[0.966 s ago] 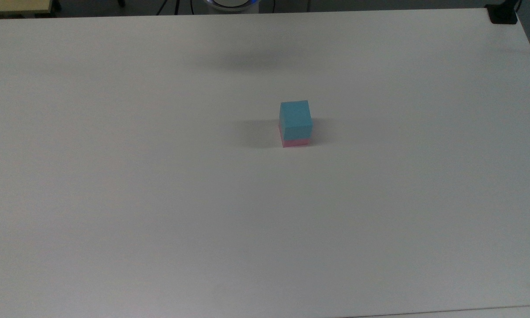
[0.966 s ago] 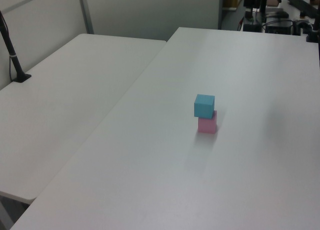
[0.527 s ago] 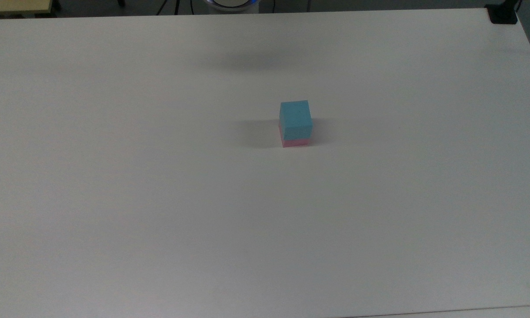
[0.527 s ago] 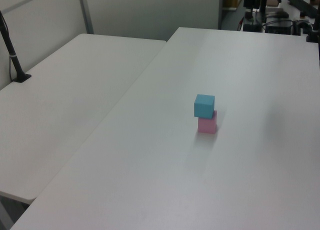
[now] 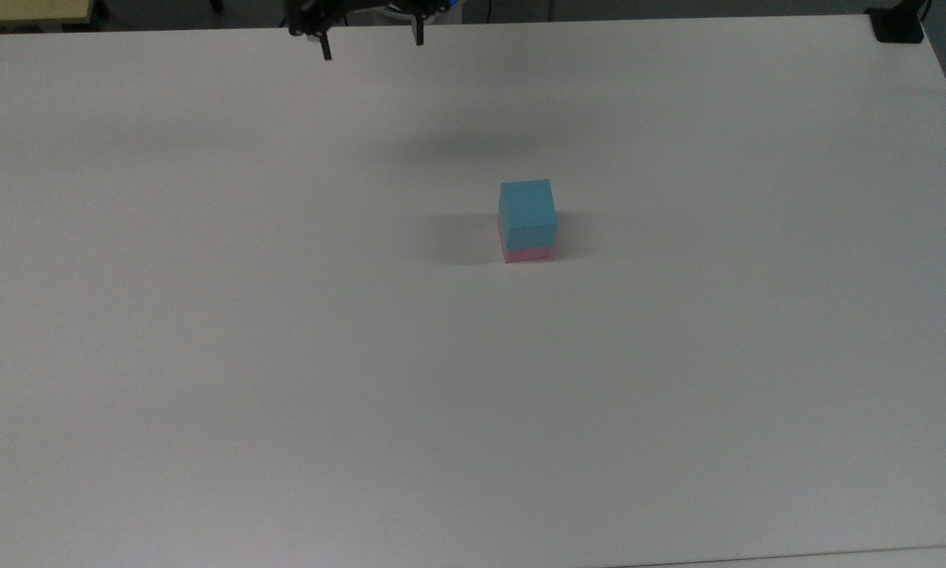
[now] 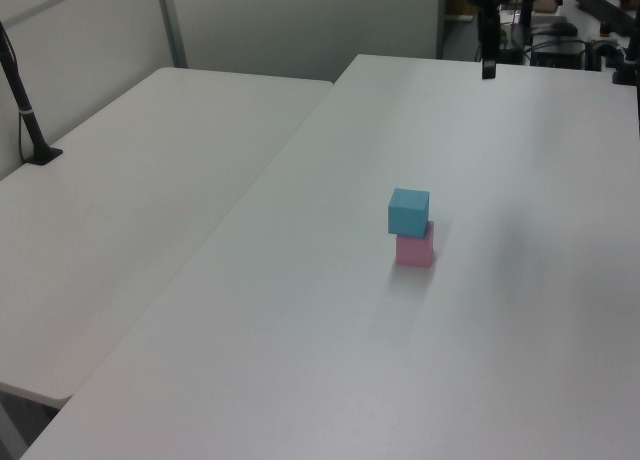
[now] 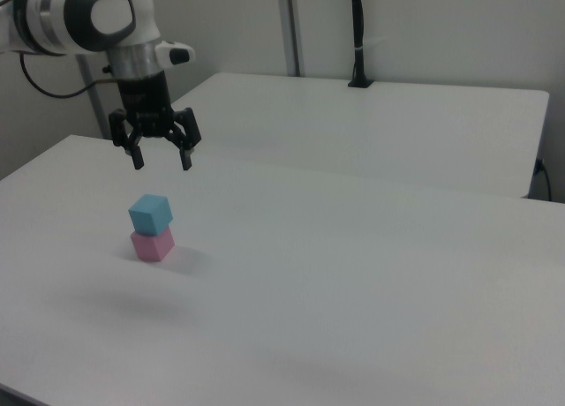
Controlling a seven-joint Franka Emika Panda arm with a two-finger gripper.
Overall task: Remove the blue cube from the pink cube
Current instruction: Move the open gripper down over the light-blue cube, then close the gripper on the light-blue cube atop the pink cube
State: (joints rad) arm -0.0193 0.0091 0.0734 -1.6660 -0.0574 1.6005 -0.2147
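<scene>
Blue cube (image 5: 528, 208) sits on pink cube (image 5: 529, 254) mid-table (image 5: 204, 355), far from every edge; gripper (image 7: 161, 161) hangs above, fingers spread, empty.

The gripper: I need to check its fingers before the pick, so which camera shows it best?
The right view: the whole gripper hangs open, above the blue cube. The top view catches two fingertips at the table's far edge; the left view shows one dark fingertip.
</scene>
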